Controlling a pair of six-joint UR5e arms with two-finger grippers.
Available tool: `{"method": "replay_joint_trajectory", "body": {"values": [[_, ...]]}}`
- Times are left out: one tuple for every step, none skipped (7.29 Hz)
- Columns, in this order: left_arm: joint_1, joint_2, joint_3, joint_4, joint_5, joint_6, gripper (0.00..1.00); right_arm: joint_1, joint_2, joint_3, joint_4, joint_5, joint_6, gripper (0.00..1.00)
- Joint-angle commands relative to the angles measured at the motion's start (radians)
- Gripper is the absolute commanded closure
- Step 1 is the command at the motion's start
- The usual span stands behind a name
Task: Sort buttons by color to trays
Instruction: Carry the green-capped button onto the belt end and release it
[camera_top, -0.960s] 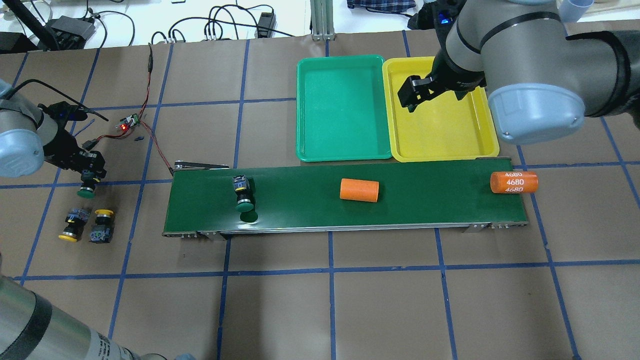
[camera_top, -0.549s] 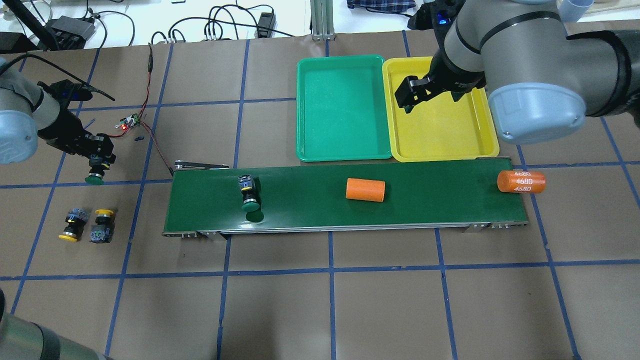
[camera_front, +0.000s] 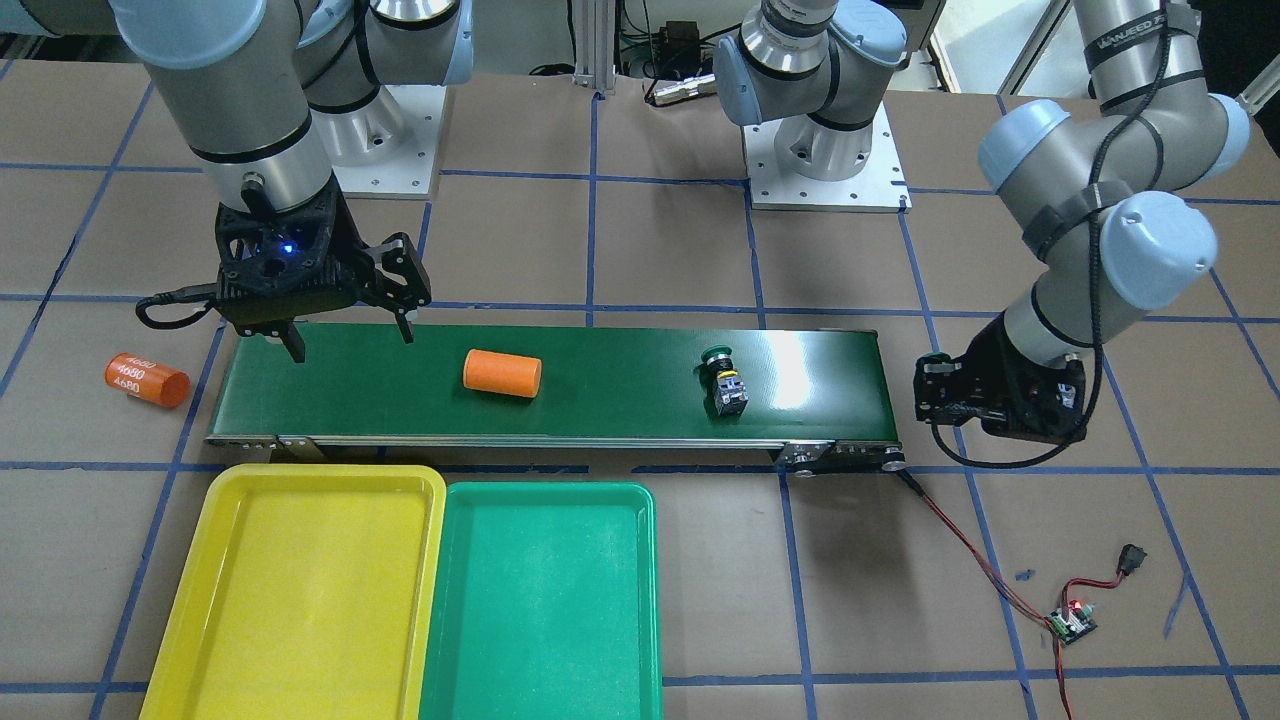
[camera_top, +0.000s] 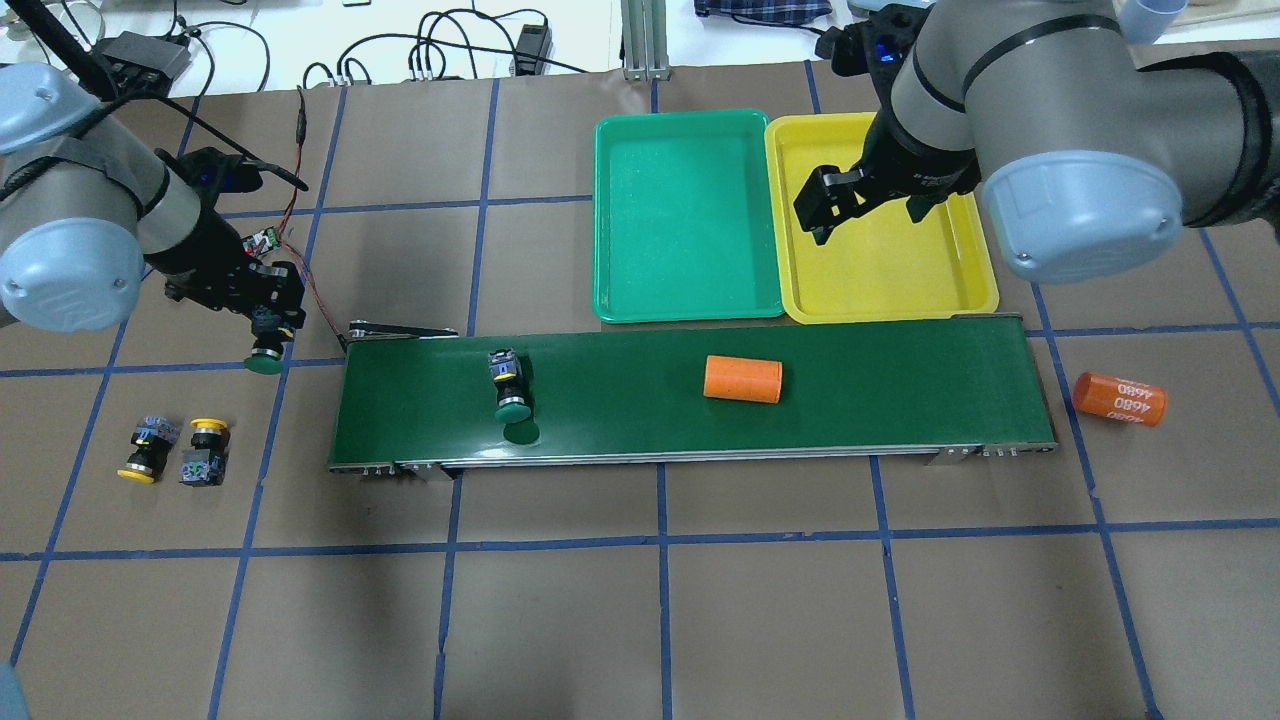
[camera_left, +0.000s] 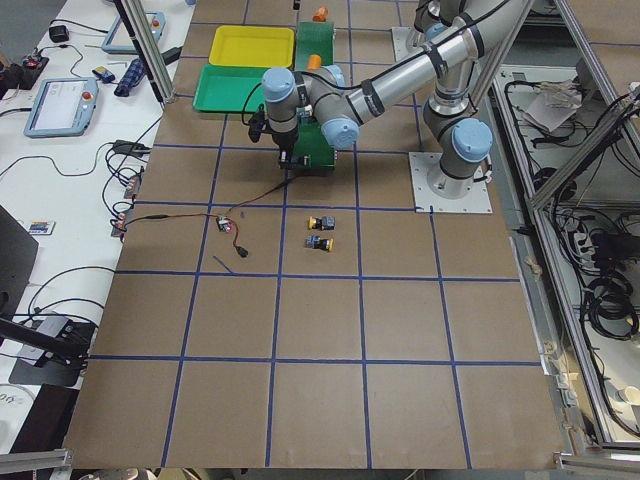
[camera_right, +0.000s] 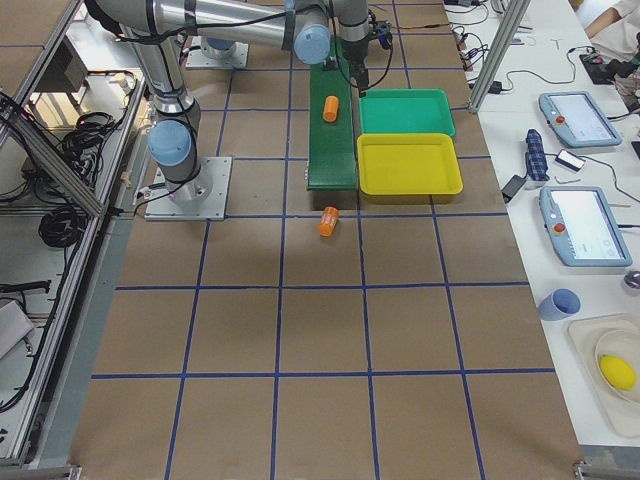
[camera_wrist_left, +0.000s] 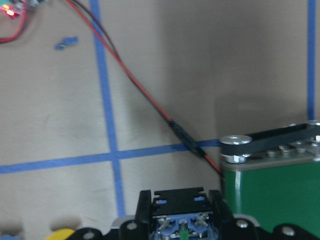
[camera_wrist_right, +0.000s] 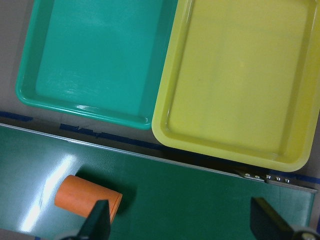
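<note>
Left gripper (camera_top: 265, 330): is pinching 1 green-capped button (camera_top: 263, 363), its body mostly hidden.
Right gripper (camera_front: 350, 340): jaws are standing spread over the belt's (camera_top: 900, 390) end.

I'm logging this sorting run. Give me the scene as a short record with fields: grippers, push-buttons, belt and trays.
left gripper: shut on a green-capped black push-button, held just off the belt's end
right gripper: open, empty
dark green conveyor belt: carries a second green-capped push-button and a plain orange cylinder
yellow-capped push-buttons: two, on the table, apart from the belt
orange cylinder with white digits: on the table, off the belt's opposite end
bright yellow plastic tray: empty
green plastic tray: empty
</note>
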Motion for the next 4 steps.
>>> {"method": "replay_joint_trajectory", "body": {"values": [[-0.037,0.001,-0.060,0.037,0.000,-0.024,1.00,-0.001,-0.029,-0.031,0.039,-0.049,0.001,0.00],[-0.059,0.002,-0.070,0.036,0.003,-0.021,1.00,-0.003,-0.031,-0.031,0.060,-0.095,0.003,0.00],[-0.067,-0.007,-0.066,0.045,0.003,-0.025,1.00,-0.003,-0.031,-0.030,0.108,-0.096,0.006,0.00],[-0.067,-0.018,-0.064,0.063,0.001,-0.028,1.00,-0.003,-0.031,-0.031,0.123,-0.099,0.011,0.00]]}}
